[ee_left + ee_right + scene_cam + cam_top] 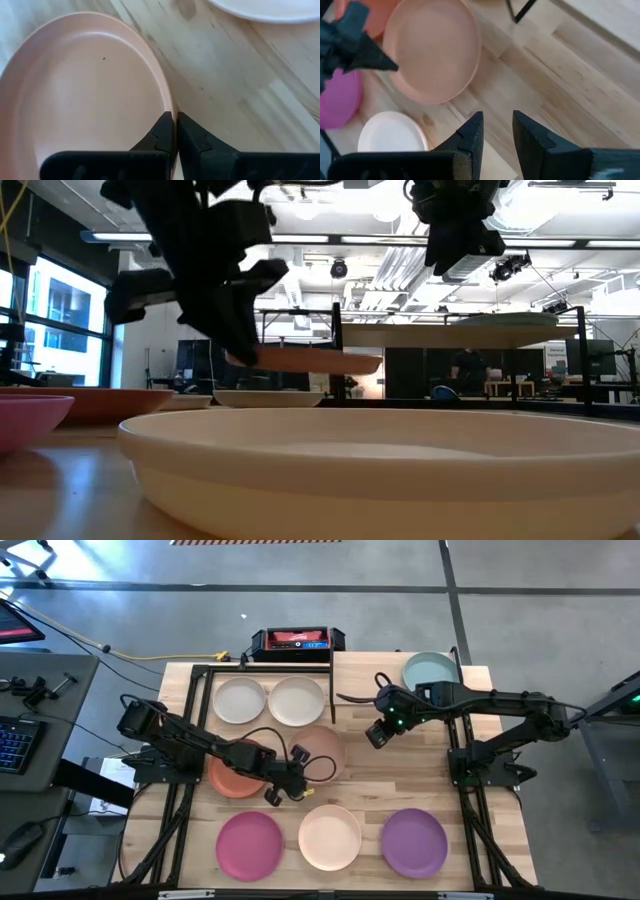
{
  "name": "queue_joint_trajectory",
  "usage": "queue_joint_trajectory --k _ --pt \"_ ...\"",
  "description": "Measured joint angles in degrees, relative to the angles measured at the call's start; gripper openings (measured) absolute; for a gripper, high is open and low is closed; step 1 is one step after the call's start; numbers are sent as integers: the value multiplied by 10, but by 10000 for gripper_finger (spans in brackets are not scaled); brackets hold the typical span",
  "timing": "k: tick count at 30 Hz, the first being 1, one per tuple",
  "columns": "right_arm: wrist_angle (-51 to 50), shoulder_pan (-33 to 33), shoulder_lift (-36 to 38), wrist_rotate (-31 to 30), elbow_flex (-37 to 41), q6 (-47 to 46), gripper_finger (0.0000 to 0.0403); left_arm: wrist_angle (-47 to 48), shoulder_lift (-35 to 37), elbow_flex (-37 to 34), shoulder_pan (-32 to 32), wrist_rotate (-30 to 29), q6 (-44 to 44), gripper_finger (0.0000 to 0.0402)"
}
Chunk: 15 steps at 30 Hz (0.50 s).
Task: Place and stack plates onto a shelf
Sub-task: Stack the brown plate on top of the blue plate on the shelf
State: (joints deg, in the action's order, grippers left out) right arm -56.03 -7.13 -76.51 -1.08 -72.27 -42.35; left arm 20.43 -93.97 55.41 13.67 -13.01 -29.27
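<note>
My left gripper (287, 787) is shut on the dusty pink plate (322, 750), which shows lifted above the table in the low view (310, 361). The coral red plate (235, 778) lies under the left arm. My right gripper (377, 733) hangs open over bare wood to the pink plate's right, touching nothing. The mint green plate (430, 670) rests on the shelf (365, 675) at the far right. White (240, 700) and cream (297, 700) plates lie at the far side. Magenta (250, 845), peach (330, 837) and purple (413, 842) plates lie along the near edge. My left gripper pinches the dusty pink plate's rim (171, 111) between its two fingers, one on the inner face and one on the outer. The fingers come from the near left side, pointing steeply down. The plate is lifted clear of the table and stands out beyond the fingertips, nearly level.
Black metal posts (332, 690) stand between the cream plate and the shelf. A black and red box (297, 640) sits beyond the table's far edge. Bare tabletop (400, 780) shows below the right gripper. A dark cable loops over the shelf near the right arm.
</note>
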Motion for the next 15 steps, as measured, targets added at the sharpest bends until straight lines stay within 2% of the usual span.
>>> queue_joint_trajectory --k 15 --pt "24 0 0 -1 0 -28 83 26 0 102 8 -76 -95 1"
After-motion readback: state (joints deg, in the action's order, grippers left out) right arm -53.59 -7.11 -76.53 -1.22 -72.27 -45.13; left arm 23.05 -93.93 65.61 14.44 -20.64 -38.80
